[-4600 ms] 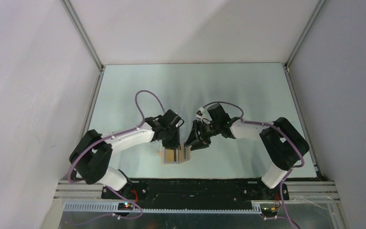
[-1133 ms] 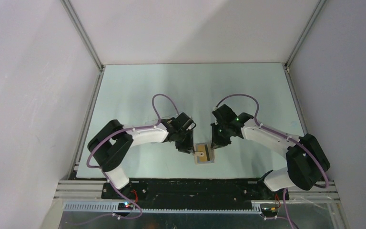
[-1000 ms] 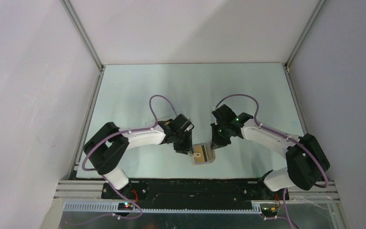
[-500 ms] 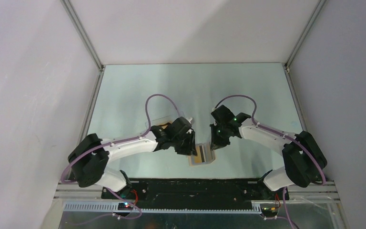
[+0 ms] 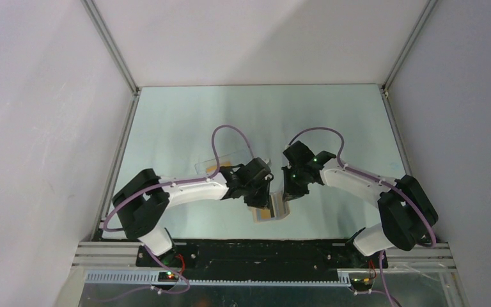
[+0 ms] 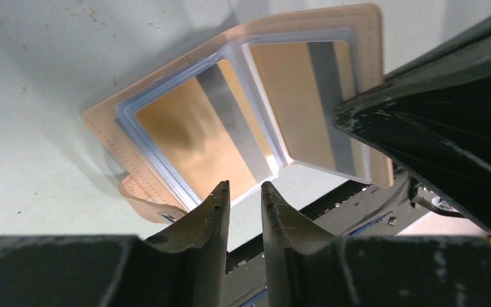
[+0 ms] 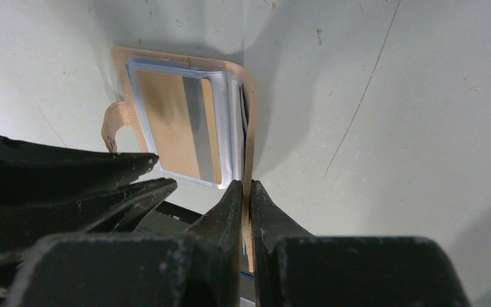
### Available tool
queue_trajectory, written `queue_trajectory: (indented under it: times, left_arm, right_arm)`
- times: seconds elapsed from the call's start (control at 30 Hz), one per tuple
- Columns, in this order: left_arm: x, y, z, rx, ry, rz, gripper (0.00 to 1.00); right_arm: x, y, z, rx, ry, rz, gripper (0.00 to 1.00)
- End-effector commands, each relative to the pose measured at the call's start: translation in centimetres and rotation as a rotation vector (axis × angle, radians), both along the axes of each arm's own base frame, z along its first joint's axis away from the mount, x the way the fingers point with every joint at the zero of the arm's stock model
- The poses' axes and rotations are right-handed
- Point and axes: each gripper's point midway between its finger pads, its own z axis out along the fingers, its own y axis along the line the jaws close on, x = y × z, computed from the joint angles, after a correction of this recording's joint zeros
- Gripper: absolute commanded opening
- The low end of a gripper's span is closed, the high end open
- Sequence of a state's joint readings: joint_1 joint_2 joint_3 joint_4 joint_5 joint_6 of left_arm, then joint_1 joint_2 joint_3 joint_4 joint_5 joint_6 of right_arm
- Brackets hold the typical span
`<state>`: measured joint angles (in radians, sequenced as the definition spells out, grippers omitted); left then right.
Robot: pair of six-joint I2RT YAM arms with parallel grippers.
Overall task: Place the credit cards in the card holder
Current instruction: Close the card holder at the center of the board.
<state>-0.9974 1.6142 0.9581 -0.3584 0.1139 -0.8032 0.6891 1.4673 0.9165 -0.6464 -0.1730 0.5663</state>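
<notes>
**Card holder (image 5: 265,215) open on the table (image 5: 185,121), both grippers at it.**
The right gripper (image 7: 245,188) is clamped on the card holder's right flap, which stands upright; the left flap lies flat. The left gripper (image 6: 243,192) hovers just beside that flat flap, fingers a narrow gap apart with nothing between them. Two credit cards (image 6: 192,128) sit in the holder's clear pockets, stripes showing.

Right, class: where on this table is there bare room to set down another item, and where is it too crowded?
Free: the far strip of table between the back wall and the clear box; also the far-right corner behind the right arm. Crowded: near centre, where both jaws meet at the open card holder.
</notes>
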Motion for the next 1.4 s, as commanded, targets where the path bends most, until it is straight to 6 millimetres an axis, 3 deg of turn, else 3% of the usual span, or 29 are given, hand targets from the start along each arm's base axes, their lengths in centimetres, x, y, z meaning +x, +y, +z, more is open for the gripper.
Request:
queue_trajectory:
  times: [0.0,0.27,0.43,0.67,0.9,1.03,1.37]
  left_arm:
    - [0.8,1.3,-1.0,0.053,-0.022,0.061,0.3]
    - [1.3,5.6,-2.0,0.093,-0.019,0.232,0.28]
    - [1.1,5.9,-3.4,0.119,0.029,0.245,0.26]
    - [0.7,5.1,-4.5,0.113,0.081,0.222,0.08]
    - [0.6,4.7,-4.9,0.116,0.102,0.205,0.03]
    - [0.6,4.7,-4.8,0.113,0.101,0.204,0.03]
    - [0.8,4.7,-3.7,0.087,0.073,0.201,0.03]
  right_arm:
    - [0.8,-0.5,0.2,-0.016,-0.017,-0.028,0.08]
    - [1.0,-1.3,0.5,-0.021,-0.023,-0.025,0.08]
    - [1.0,-0.9,0.2,-0.007,-0.01,-0.018,0.07]
    - [0.5,1.6,1.7,0.128,0.001,0.03,0.09]
    - [-0.1,5.2,4.3,0.336,0.03,0.095,0.38]
    - [-0.6,6.1,3.2,0.342,0.073,0.12,0.46]
    - [-0.9,7.0,-0.9,0.331,0.153,0.122,0.47]
